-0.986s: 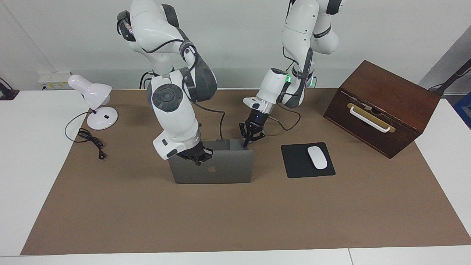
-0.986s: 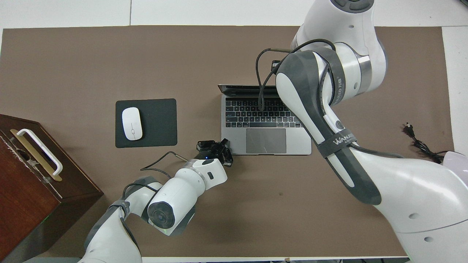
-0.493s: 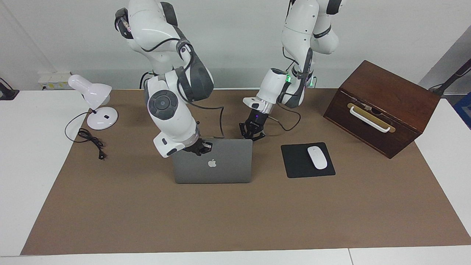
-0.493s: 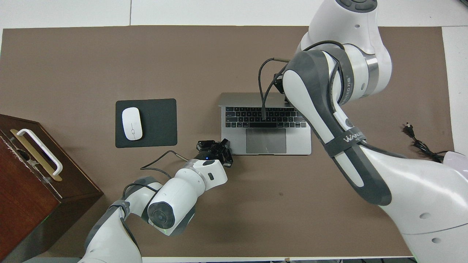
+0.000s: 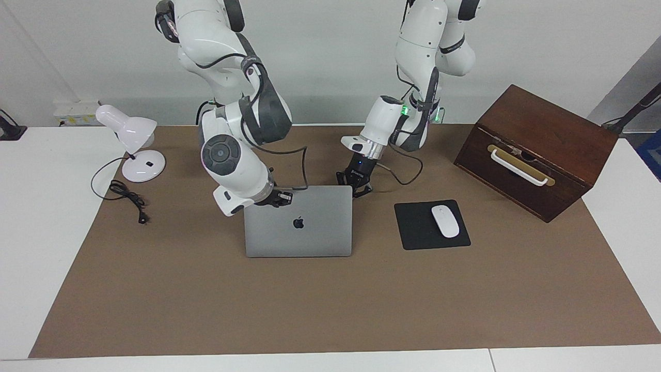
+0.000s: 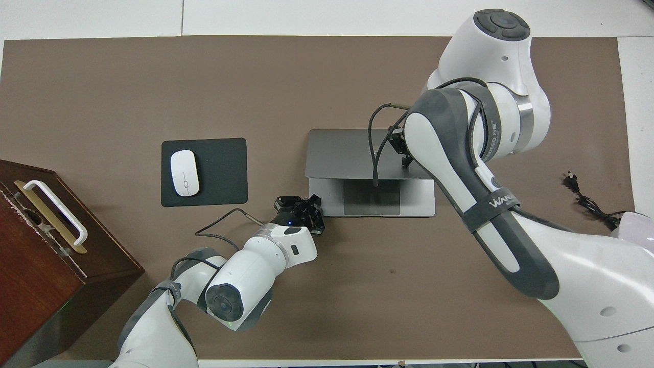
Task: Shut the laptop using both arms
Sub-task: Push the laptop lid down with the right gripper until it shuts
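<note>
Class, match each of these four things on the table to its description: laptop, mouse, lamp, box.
Things:
1. laptop
2. mouse
3. lamp
4. box

Descriptions:
a. on a black pad
b. brown, with a white handle
c. lid partly lowered
d. cord lying loose beside it

Pairs: 1-c, 2-a, 3-d, 4-b

Your white jointed right arm bends down from its raised elbow with its small black tool (image 5: 279, 198) low and pointing almost straight down, while your left arm's black tool (image 5: 355, 184) hangs low, aimed steeply downward.
</note>
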`<action>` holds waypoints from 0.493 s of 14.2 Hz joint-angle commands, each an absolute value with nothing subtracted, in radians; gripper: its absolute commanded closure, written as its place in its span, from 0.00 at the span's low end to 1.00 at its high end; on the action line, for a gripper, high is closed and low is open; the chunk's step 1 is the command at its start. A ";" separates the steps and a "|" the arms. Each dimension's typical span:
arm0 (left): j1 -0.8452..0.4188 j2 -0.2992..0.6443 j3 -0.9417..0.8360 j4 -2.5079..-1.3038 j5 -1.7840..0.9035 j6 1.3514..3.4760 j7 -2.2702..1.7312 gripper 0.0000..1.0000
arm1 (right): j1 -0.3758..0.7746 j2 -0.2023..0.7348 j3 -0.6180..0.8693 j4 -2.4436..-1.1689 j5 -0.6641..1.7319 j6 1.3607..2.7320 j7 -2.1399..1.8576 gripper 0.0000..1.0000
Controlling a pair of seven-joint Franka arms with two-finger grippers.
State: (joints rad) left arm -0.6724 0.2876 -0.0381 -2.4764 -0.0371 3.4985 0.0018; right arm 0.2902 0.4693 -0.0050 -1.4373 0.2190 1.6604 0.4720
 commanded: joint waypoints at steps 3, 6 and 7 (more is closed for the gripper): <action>-0.661 0.311 -0.032 -2.522 -0.035 3.494 0.069 1.00 | 0.270 0.408 0.005 -1.552 0.245 1.700 0.431 1.00; -0.663 0.325 -0.032 -2.520 -0.035 3.497 0.075 1.00 | 0.270 0.408 0.005 -1.575 0.245 1.694 0.425 1.00; -0.664 0.325 -0.032 -2.522 -0.035 3.497 0.075 1.00 | 0.270 0.410 0.005 -1.583 0.245 1.695 0.425 1.00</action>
State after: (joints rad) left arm -0.6724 0.2876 -0.0384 -2.4785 -0.0371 3.5017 0.0470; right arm 0.2841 0.4404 -0.0049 -1.5199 0.2191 1.6727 0.4602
